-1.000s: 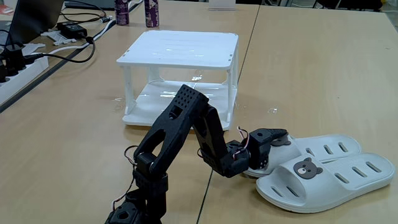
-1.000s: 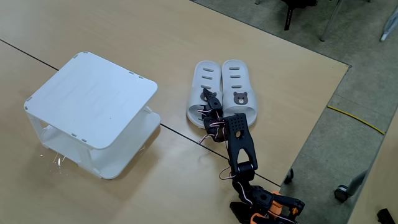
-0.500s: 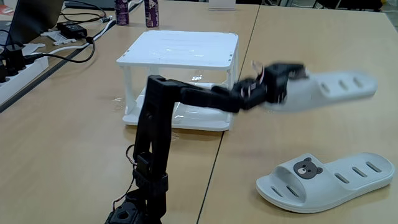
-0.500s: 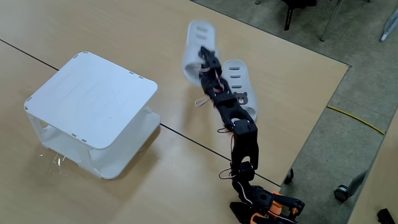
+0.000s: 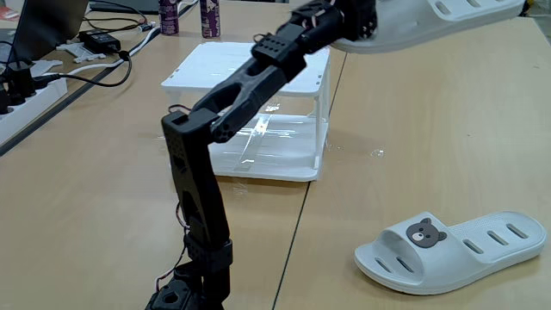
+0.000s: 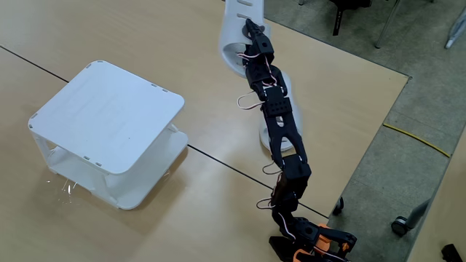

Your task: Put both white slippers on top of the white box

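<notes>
The black claw (image 5: 368, 19) grips the toe end of one off-white rubber slipper (image 5: 430, 21), carried high. The square white plastic box (image 5: 250, 67) stands below to the claw's left; the second bear-badged slipper (image 5: 452, 250) lies on the wooden table (image 5: 103, 172). Light, flexible rubber; hold by the strap.

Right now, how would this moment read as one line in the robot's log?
stage: carrying | gripper: shut on first slipper, raised | second slipper: on table | white box: top bare
</notes>
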Controlling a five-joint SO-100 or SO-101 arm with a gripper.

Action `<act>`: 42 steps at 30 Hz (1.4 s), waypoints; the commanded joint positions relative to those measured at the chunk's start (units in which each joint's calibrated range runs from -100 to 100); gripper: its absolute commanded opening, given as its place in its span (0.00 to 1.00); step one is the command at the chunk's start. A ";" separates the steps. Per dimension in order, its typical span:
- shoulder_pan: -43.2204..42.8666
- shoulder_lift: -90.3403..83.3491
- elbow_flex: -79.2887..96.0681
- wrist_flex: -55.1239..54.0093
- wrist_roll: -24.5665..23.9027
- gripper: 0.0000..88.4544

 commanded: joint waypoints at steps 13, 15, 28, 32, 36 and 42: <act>-36.73 -8.33 0.98 0.77 0.42 0.01; -43.23 -8.33 1.25 0.68 0.42 0.01; -52.19 -0.16 -1.90 0.34 0.42 0.01; -52.19 10.35 -13.45 0.34 0.42 0.01; -51.12 23.48 -30.32 0.42 0.42 0.01; -46.43 37.87 -45.57 0.42 0.42 0.01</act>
